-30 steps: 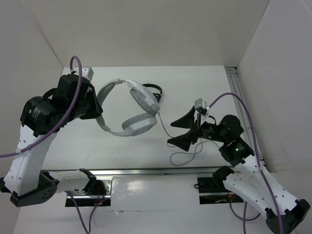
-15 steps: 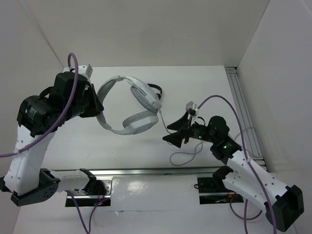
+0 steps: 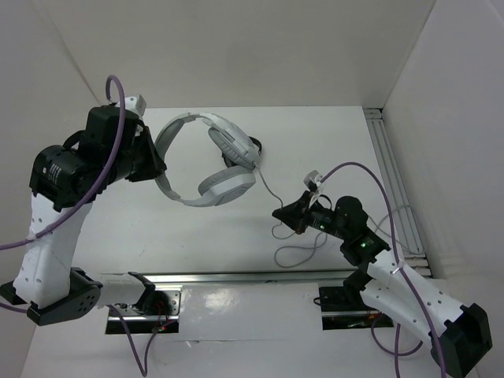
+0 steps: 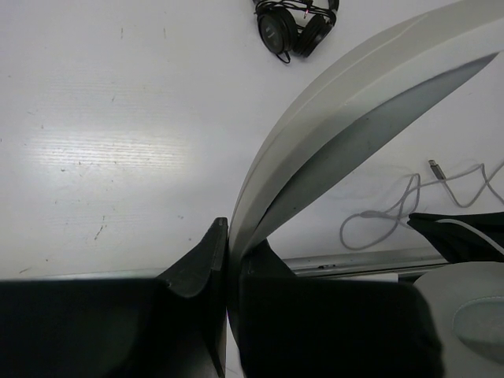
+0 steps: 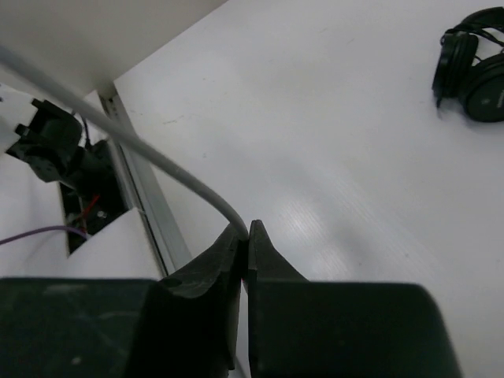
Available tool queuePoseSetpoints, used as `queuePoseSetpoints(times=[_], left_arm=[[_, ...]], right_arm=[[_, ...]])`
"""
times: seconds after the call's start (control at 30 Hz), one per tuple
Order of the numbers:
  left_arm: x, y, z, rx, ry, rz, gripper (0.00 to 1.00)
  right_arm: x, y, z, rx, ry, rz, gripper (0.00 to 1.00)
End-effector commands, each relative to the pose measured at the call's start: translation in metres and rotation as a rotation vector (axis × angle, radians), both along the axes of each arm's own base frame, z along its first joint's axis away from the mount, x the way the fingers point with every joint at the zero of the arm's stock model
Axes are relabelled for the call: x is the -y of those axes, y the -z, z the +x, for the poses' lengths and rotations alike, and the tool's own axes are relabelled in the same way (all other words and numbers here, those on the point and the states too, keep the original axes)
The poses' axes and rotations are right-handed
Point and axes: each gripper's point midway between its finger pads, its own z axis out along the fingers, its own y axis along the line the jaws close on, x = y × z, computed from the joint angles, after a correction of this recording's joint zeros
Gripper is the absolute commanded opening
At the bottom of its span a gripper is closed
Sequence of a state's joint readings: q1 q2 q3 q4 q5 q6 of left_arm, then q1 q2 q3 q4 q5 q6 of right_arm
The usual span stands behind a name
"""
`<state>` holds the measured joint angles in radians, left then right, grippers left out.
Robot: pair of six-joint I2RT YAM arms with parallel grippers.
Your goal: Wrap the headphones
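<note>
The white and light-grey headphones (image 3: 206, 161) hang above the table, earcups low. My left gripper (image 3: 156, 161) is shut on their wide headband (image 4: 354, 102), which runs up between the jaws (image 4: 236, 238). The thin grey cable (image 3: 266, 189) drops from the right earcup to my right gripper (image 3: 280, 214), which is shut on it. In the right wrist view the cable (image 5: 157, 161) enters the closed fingertips (image 5: 246, 229). The rest of the cable lies in loops (image 3: 295, 252) on the table, and its plug (image 4: 435, 167) shows in the left wrist view.
Small black headphones (image 3: 252, 146) lie at the back of the table, partly behind the white pair; they also show in the wrist views (image 4: 295, 27) (image 5: 476, 71). A metal rail (image 3: 236, 277) runs along the near edge, another (image 3: 386, 157) along the right wall.
My right gripper has moved left and down to the cable and closed on it. The left arm has raised the headphones slightly toward the back.
</note>
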<state>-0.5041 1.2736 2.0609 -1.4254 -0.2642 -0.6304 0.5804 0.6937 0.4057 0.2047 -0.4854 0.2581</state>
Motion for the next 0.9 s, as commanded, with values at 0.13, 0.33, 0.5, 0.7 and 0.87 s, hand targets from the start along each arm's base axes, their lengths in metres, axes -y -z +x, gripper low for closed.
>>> queuePoseSetpoints(times=[0.13, 0.33, 0.5, 0.7, 0.87], left_arm=[[0.013, -0.021, 0.007, 0.064, 0.020, -0.090, 0.00], [0.028, -0.023, 0.003, 0.072, 0.023, -0.230, 0.00], [0.062, -0.001, -0.013, 0.011, 0.049, -0.521, 0.00], [0.072, 0.046, -0.024, -0.130, -0.095, -0.748, 0.00], [0.056, 0.061, -0.023, -0.119, -0.301, -0.929, 0.00]], right_arm=[[0.009, -0.009, 0.024, 0.046, 0.129, -0.017, 0.00], [0.020, -0.026, 0.063, 0.108, 0.306, -0.011, 0.00], [0.006, -0.031, 0.096, 0.058, 0.365, 0.030, 0.00], [-0.048, -0.031, 0.108, -0.051, 0.253, 0.070, 0.00], [-0.083, -0.014, 0.090, -0.075, 0.215, 0.051, 0.00]])
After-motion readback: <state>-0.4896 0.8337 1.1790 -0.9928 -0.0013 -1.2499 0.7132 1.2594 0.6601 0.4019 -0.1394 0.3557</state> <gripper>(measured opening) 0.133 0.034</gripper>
